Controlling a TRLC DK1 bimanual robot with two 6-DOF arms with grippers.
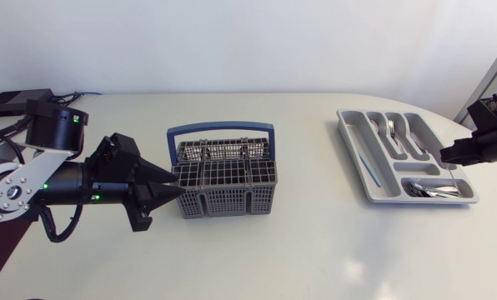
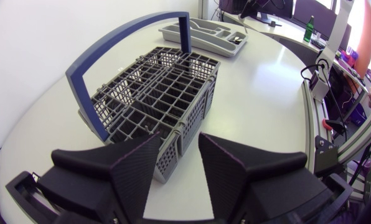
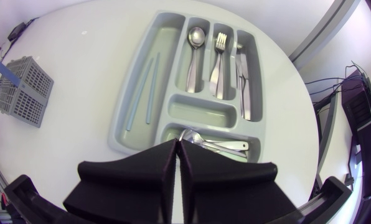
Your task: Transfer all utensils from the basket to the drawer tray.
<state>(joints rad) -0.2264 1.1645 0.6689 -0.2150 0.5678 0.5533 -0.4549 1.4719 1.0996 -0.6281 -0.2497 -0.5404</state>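
And here's the white desk [image 1: 315, 250], smooth and pale, its right end curving round. Over at the far left corner sits a flat black box [image 1: 15, 102], with a thin dark cable [image 1: 88, 93] trailing just beside it.

Matt grey plastic basket [image 1: 223, 179], smooth plastic tray [image 3: 201, 114], shiny metal utensils [image 3: 218, 68].

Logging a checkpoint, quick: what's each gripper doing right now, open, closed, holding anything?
Left gripper: open, empty, fingers by the corner of the basket.
Right gripper: shut, holding nothing, above the drawer tray.
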